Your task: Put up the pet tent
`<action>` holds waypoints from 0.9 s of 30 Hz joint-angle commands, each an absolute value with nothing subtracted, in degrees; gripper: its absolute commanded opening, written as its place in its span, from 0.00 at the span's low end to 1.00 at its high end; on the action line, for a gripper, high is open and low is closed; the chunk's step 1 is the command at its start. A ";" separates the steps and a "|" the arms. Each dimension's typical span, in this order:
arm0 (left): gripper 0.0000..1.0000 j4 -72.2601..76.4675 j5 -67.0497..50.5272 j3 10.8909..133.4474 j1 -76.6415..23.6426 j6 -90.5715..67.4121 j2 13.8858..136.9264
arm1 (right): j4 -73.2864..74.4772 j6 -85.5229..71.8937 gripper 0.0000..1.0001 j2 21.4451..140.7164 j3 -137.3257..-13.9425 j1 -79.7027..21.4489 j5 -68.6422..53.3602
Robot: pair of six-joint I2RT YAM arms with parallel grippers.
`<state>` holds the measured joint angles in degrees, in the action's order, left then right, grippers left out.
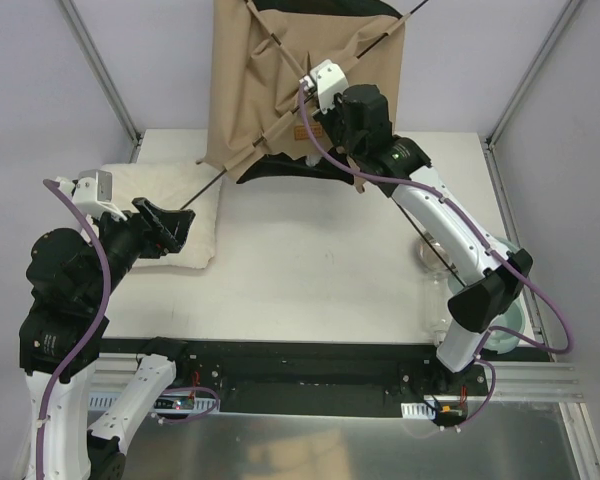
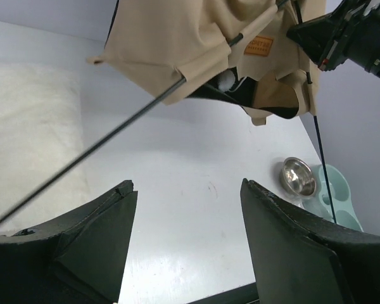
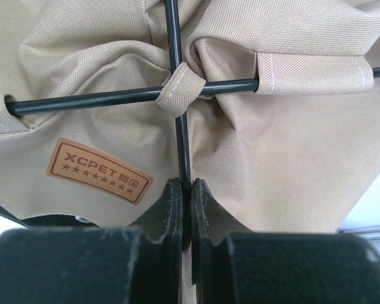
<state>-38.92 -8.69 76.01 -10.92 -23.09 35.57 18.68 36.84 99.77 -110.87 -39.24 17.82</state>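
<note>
**Kid:** What is the biggest thing?
**Pal:** The white table (image 1: 310, 270). At its far side, in the middle, the tan tent (image 1: 270, 70) is held up in the air, all floppy.
**Kid:** And on the left?
**Pal:** A fluffy pillow (image 1: 140, 185). The left gripper (image 2: 187, 183) is over its right part. The jaws are wide apart and hold nothing.
**Kid:** And the right gripper (image 3: 183, 187)?
**Pal:** It is up at the tent. Its jaws are pinched tight on a thin black pole (image 3: 179, 136).
**Kid:** Anything tiny?
**Pal:** A brown label (image 3: 99, 170), just left of that pole.
</note>
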 commanded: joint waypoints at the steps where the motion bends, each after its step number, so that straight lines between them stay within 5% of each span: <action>1: 0.69 -37.79 -8.26 76.99 -11.25 -22.50 35.94 | 12.31 29.72 0.00 99.14 -115.40 -39.38 18.90; 27: 0.69 -37.71 -8.35 77.61 -11.25 -22.59 39.11 | 7.38 30.83 0.00 97.91 -127.44 -41.22 24.69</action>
<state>-38.94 -8.56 76.03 -10.94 -23.11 38.37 14.50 26.13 101.38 -124.51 -40.75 22.55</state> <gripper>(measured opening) 0.685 0.075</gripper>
